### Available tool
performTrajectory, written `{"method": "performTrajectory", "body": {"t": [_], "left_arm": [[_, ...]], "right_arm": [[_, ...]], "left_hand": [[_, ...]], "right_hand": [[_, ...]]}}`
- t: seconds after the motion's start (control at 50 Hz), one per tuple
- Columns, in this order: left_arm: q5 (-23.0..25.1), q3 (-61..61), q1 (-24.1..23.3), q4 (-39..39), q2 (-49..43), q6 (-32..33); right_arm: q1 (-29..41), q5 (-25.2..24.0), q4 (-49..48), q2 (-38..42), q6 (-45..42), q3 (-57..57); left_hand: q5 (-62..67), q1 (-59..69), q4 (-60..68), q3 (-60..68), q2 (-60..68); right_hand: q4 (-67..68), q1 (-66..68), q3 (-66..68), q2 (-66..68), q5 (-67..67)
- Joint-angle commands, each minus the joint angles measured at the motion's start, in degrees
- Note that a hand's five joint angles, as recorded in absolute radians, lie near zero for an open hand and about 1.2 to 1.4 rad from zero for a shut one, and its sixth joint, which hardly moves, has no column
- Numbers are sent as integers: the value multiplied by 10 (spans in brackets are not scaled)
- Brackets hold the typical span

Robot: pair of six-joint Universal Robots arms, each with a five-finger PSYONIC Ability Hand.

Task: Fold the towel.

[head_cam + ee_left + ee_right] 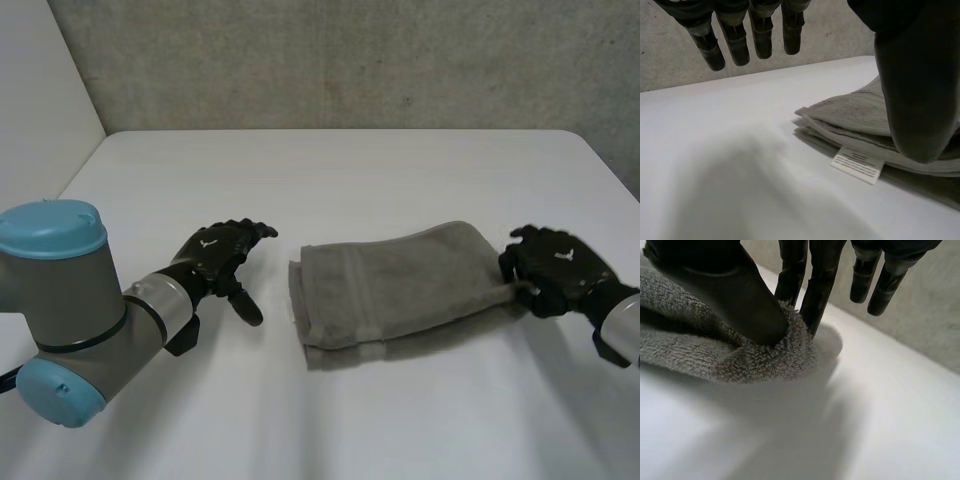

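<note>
Some fingers (820,285) of the right hand (555,268) close against its thumb (730,300) with a fold of grey towel (400,285) caught between them, a pinch on the cloth's edge at the towel's 3 o'clock end. The other fingers beside them hang straight and seem to be clear of the pile, though the wrist view is too close to be sure. From that pinch the towel lies toward 9 o'clock across the middle of the white table (330,165). It is folded into a flat stack, and the layered edges show at the 9 o'clock end, where a small white label (857,164) sticks out from between the layers. The left hand (215,258) sits just beyond that end, at 9 o'clock of the towel and apart from it. Its fingers are straight and slightly spread above bare table, holding nothing. The left arm (70,300) comes in from 8 o'clock, the right arm (625,325) from 4 o'clock.
</note>
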Motion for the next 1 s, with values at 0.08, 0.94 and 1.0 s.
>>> {"method": "performTrajectory", "body": {"t": [0.08,0.94,1.0], "left_arm": [[-1,0,-1,0,2,0],[4,67,-49,-4,-1,-95],[4,85,-58,-6,-25,-131]], "right_arm": [[138,-17,5,-42,38,-65],[283,98,30,41,195,-156],[255,91,34,43,247,-167]], "left_hand": [[-31,-63,-29,-25,-35],[-31,-63,-29,-25,-35],[-31,-63,-29,-25,-35]], "right_hand": [[-34,64,-4,85,41],[-34,-636,-4,-615,-659],[-34,-636,-4,-615,-659]]}}
